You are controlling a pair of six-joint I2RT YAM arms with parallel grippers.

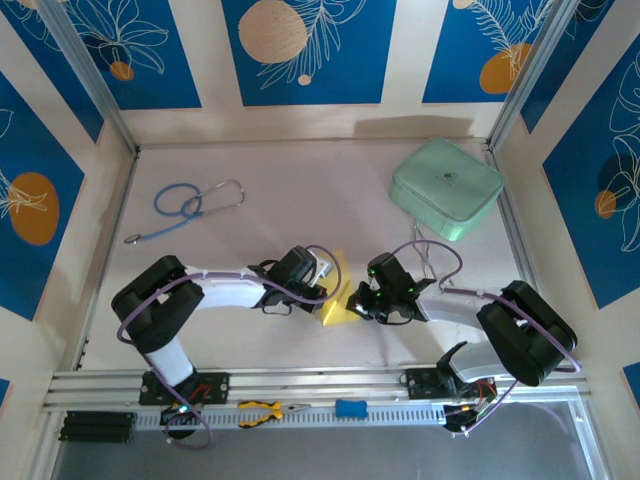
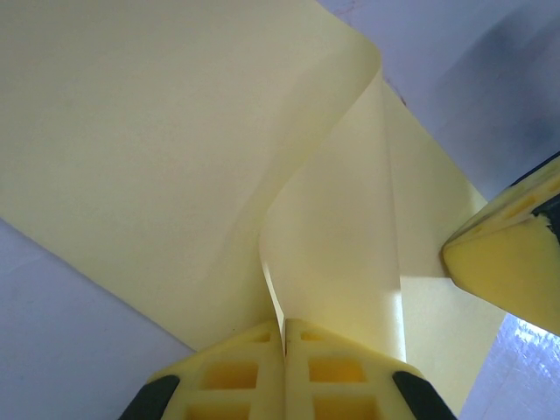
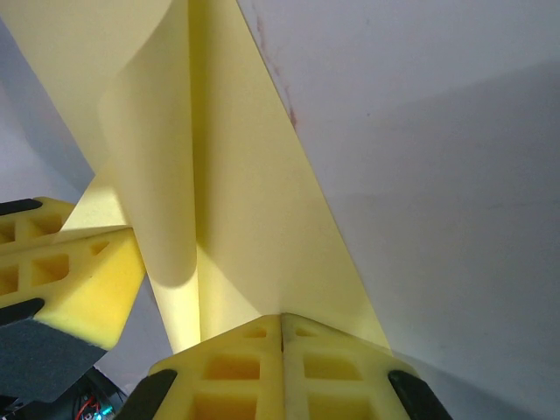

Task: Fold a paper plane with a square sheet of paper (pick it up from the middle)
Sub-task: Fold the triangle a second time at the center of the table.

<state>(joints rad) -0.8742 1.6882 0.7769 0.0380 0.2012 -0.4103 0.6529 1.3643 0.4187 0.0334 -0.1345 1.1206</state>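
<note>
My left hand [image 2: 284,331] is pressed together on the square sheet of paper [image 2: 157,149], pinching a raised flap of it between the yellow pads. My right hand [image 3: 282,322] is likewise closed, gripping the same sheet from the other side. Seen from above, the sheet sits in the middle of the counter [image 3: 455,175] between my two hands, well apart from the mint-green case [image 1: 447,188]. Part of it lies flat on the counter, and the part I hold rises in a soft curl rather than a sharp crease.

The main danger, as I judge it, is that both hands grip one thin sheet. If either arm pulls away from the other, the paper could tear at a pinch point or slide out of one grip. The curl is also loose and rounded, so if I press it down without the edges lined up, the crease could land crooked and the plane would come out lopsided. My hands are also very near each other, with the right one's pad showing just beside my left hand's fold, so a small careless move could knock them together and crumple the paper between them. Letting go of one side too soon could let the flap spring back flat.
</note>
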